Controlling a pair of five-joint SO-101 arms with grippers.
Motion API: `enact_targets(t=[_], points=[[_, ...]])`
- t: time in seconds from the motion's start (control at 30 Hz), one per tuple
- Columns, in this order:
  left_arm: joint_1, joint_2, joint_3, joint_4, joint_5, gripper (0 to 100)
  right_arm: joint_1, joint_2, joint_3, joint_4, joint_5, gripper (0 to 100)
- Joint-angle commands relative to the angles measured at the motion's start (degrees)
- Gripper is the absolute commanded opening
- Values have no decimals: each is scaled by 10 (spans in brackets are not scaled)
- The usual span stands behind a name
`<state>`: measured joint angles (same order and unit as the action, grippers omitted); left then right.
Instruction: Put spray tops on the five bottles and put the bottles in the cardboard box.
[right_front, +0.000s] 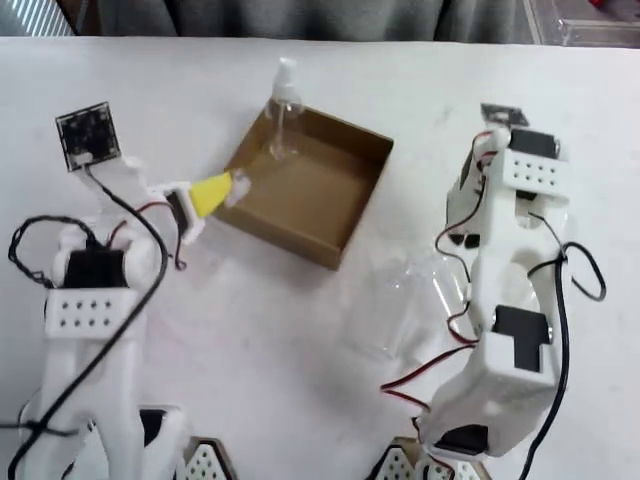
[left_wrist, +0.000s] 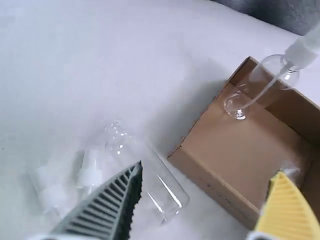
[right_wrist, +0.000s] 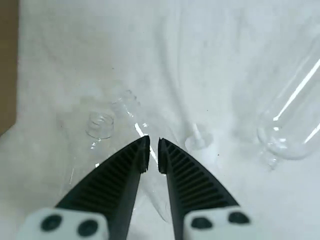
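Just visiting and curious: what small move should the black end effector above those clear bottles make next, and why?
Probably open the right end effector: it hangs shut above an uncapped bottle and a loose spray top, so it can grasp neither yet.

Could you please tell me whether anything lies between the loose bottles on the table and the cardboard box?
Nothing visible does: bare table separates the loose bottles from the cardboard box. Inside, one capped bottle stands in the far corner, and the left gripper sits at the box's rim.
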<state>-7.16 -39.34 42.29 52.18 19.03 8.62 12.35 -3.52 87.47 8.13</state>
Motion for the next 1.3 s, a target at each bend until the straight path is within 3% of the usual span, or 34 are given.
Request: enact_targets(t=[0.0, 0.1, 0.27, 0.57, 0.97, 1.27], points=[[-21, 94, -72, 3, 33, 369, -9, -63, 88, -76, 12, 16], [-32, 168, -116, 10, 80, 369, -19, -95, 177, -158, 12, 16], [-60, 295, -230, 88, 185, 369, -28, -120, 282, -280, 15, 16], [-87, 504, -391, 159, 302, 369, -31, -120, 324, -339, 16, 16], [-101, 685, -537, 207, 324, 369, -30, -119, 324, -339, 16, 16], [-98, 733, -564, 255, 321, 369, -30, -119, 324, -342, 16, 16]])
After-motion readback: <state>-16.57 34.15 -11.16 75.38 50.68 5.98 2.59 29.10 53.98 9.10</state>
